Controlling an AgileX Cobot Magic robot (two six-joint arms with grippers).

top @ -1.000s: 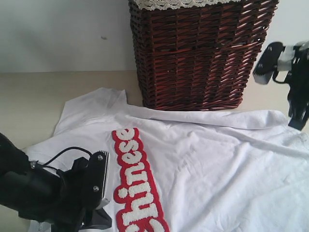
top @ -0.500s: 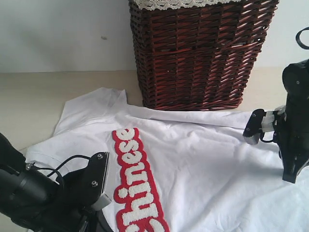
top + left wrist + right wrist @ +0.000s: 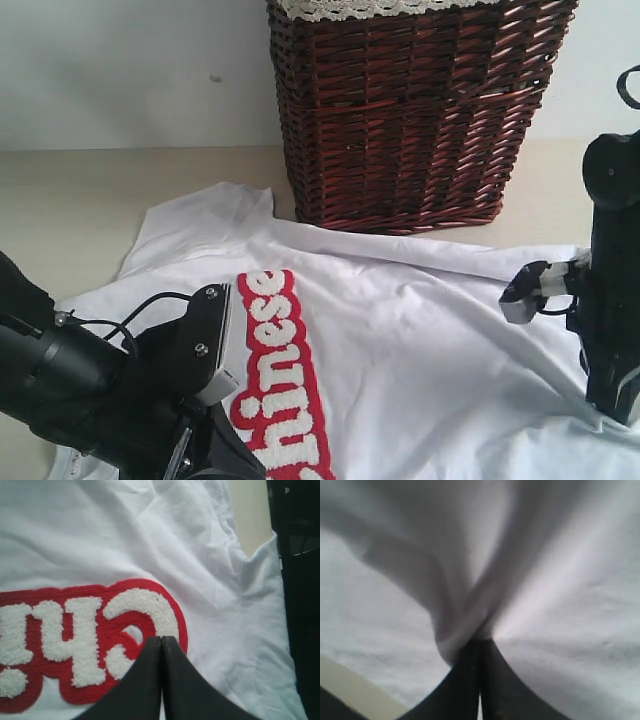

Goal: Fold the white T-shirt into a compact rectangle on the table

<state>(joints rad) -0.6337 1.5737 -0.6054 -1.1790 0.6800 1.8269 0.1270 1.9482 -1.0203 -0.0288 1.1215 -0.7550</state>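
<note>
2 shut pincers to mind. right gripper (image 3: 480, 641) nipped tight on a bunch of the white t-shirt (image 3: 420, 330). left gripper (image 3: 161, 639) shut too, tips over the fuzzy letters (image 3: 145, 605), can't tell if holding cloth. tee spread on the table (image 3: 60, 200), just by the basket (image 3: 410, 110) at the back edge. pull slow & even w/ both sides, cloth low, no jerks.

The light on my workspace is bright and diffuse, with no hard glare. In the exterior view the white T-shirt (image 3: 430, 330) nearly washes out and its creases show only as faint grey shadows, while the dark basket (image 3: 410, 110) stays sharp. My left wrist view is crisp on the fuzzy lettering (image 3: 145, 605). My right wrist view is blurred all over, the cloth grey and shaded around my right end effector (image 3: 480, 644).
</note>
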